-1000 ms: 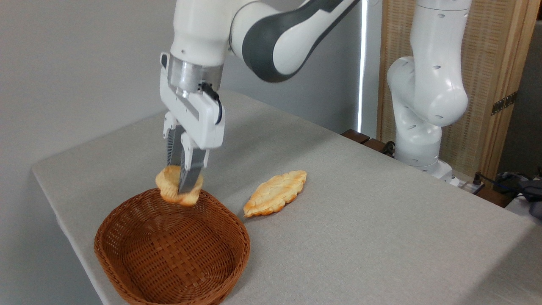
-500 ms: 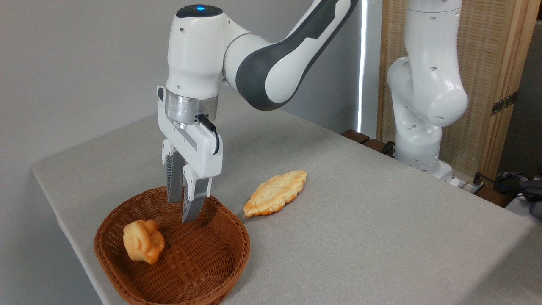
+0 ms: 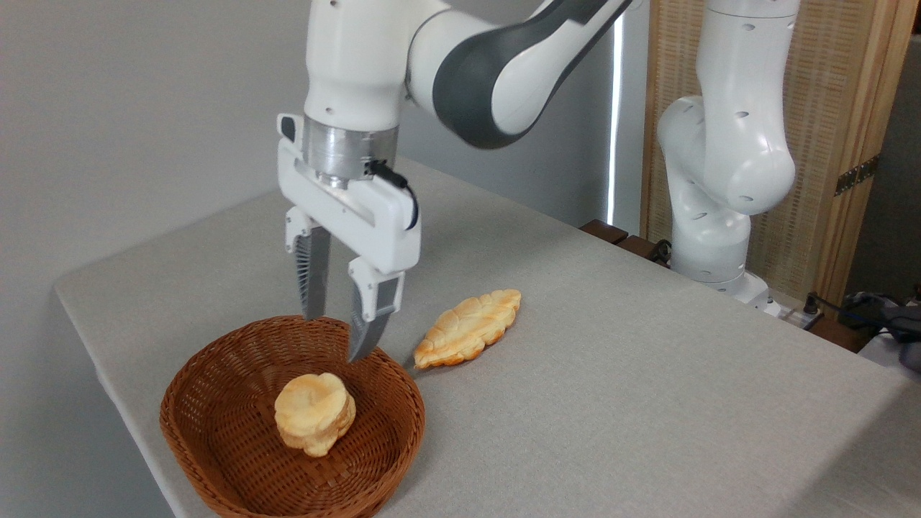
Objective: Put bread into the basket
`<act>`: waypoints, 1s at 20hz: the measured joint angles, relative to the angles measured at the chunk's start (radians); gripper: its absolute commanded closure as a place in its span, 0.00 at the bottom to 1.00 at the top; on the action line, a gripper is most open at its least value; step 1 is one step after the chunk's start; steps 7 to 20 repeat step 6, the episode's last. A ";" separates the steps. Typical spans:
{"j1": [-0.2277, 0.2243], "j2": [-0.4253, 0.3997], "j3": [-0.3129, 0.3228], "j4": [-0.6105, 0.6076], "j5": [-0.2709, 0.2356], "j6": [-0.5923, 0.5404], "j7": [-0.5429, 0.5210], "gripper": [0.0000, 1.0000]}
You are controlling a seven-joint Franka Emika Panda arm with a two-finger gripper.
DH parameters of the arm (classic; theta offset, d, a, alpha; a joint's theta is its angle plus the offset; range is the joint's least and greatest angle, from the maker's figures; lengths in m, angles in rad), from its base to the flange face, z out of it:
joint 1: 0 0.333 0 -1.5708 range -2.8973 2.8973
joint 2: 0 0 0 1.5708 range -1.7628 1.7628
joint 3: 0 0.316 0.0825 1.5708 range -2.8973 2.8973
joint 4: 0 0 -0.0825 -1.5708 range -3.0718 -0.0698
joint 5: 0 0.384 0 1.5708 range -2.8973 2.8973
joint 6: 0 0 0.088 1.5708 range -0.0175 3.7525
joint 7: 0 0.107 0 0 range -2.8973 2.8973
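above the far rim of the basket, my white two-finger gripper (image 3: 338, 337) hangs with its jaws spread and nothing between them, so it is released. just below and in front of it, the small round pale golden bun (image 3: 314, 414) sits on the floor of the oval reddish-brown woven wicker basket (image 3: 216, 374), roughly in the middle and tilted a little on its side. i judge the task done: the bread is inside and free of the fingers, and all that looks left is to lift the arm clear. the basket stands near the front left corner of the grey table (image 3: 611, 374). the wrist points down at a slight tilt, fingers a little off vertical, with the forearm reaching in from the upper right. a flat leaf-shaped braided bread (image 3: 468, 327) lies on the table just beside the basket's right rim, untouched.
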 measured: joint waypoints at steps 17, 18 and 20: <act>-0.001 -0.020 -0.001 0.000 0.085 -0.149 -0.002 0.00; -0.001 -0.020 -0.001 0.000 0.085 -0.149 -0.002 0.00; -0.001 -0.020 -0.001 0.000 0.085 -0.149 -0.002 0.00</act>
